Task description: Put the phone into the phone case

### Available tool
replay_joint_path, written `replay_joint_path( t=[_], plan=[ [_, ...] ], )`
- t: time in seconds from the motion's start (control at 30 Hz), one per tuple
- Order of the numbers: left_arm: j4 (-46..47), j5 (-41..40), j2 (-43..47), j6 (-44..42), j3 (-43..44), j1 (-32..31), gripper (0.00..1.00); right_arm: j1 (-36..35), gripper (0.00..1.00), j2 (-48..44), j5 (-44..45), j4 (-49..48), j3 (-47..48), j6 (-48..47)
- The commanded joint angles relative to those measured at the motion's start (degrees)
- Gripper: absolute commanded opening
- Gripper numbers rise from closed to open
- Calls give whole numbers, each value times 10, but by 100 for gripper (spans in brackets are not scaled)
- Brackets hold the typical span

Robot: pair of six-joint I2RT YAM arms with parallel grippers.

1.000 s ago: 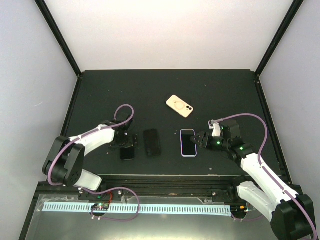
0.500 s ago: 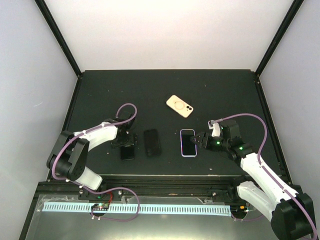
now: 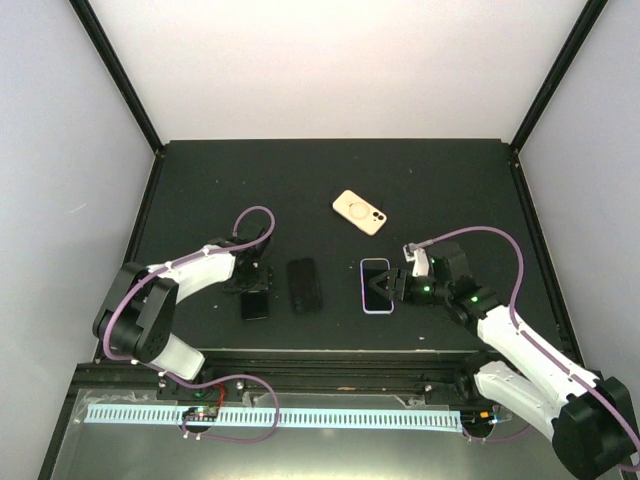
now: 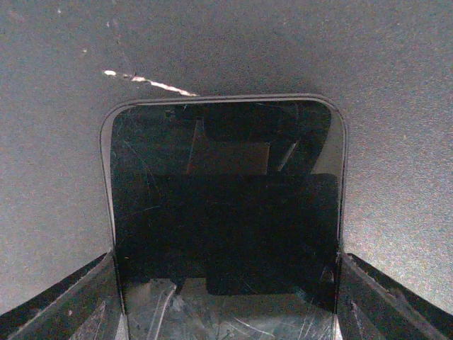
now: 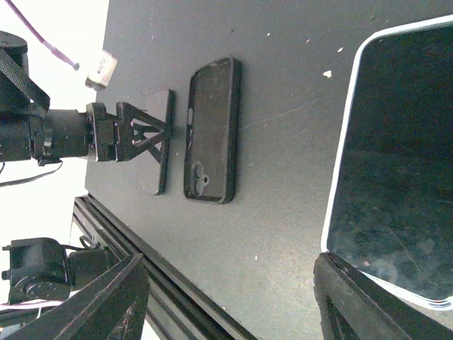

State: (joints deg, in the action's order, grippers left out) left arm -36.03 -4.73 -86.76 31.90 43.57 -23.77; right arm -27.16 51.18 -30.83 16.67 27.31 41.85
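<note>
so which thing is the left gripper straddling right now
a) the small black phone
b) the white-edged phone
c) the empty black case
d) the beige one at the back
a: the left wrist view shows the black phone lying between the fingers of the left gripper, and the empty black case lies beside it.

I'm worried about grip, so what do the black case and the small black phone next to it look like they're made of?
The black case is probably soft rubber or silicone: matte, no glare, with a thick rounded lip. The small phone has a glossy glass front, which shows reflections and fine scratches.
</note>
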Motion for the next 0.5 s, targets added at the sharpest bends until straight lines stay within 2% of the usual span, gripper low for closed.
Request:
replay_joint_path(
  t=[0.0,0.27,0.47],
  plan=[
    [27,40,10,11,-33,-2,69,-40,65,17,26,-37,12,34],
    [51,98,67,31,-60,-2,64,-163,61,71,89,-100,28,92],
    [69,150,117,51,-77,-3,63,-214,53,139,98,-192,22,144]
  ],
)
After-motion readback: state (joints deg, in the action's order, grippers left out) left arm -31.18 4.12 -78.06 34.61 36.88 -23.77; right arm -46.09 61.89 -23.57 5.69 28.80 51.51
